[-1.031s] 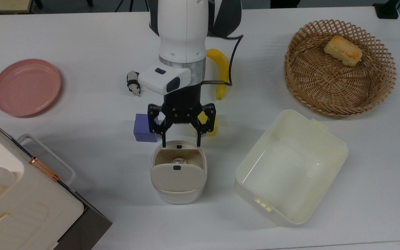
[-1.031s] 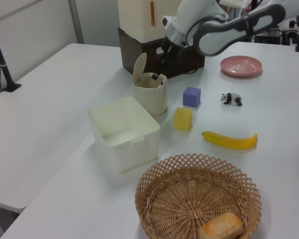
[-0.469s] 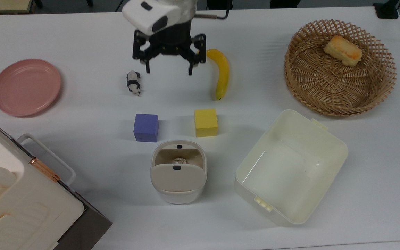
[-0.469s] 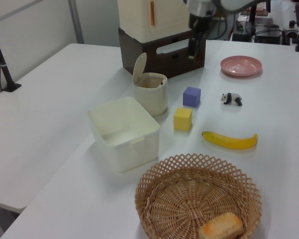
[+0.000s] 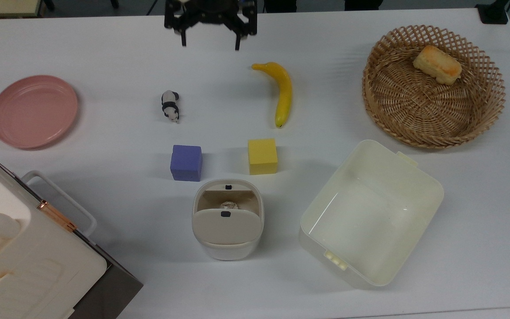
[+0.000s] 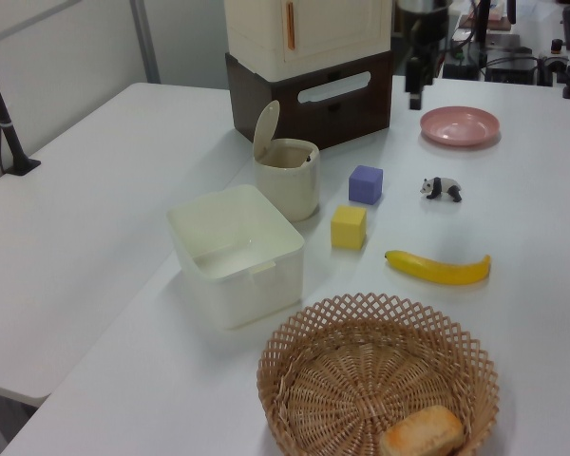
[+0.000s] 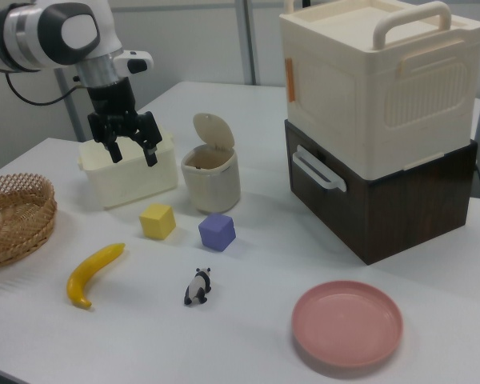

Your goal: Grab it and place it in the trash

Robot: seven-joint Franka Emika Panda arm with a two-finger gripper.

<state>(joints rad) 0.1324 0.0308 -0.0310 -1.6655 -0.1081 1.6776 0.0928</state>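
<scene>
The crumpled whitish paper wad [image 5: 229,205] lies inside the small cream trash bin [image 5: 227,248], whose flap lid stands tipped open. In the left view the trash bin [image 6: 287,180] stands next to the big tub, and in the right view the trash bin [image 7: 210,180] shows its lid raised. My gripper [image 5: 210,44] hangs open and empty at the top view's upper edge, far from the bin. The right view has the gripper [image 7: 134,156] high above the table in front of the tub.
Between gripper and bin lie a purple cube [image 5: 186,162], a yellow cube [image 5: 262,156], a banana [image 5: 282,91] and a panda figure [image 5: 170,105]. A pink plate [image 5: 33,110], a wicker basket [image 5: 392,110] with bread [image 5: 437,64], a cream tub [image 5: 372,146] and a stacked box [image 5: 25,261] ring the table.
The open gripper has lifted from just above the bin's mouth and drawn back to the top view's upper edge. The wad stays in the bin.
</scene>
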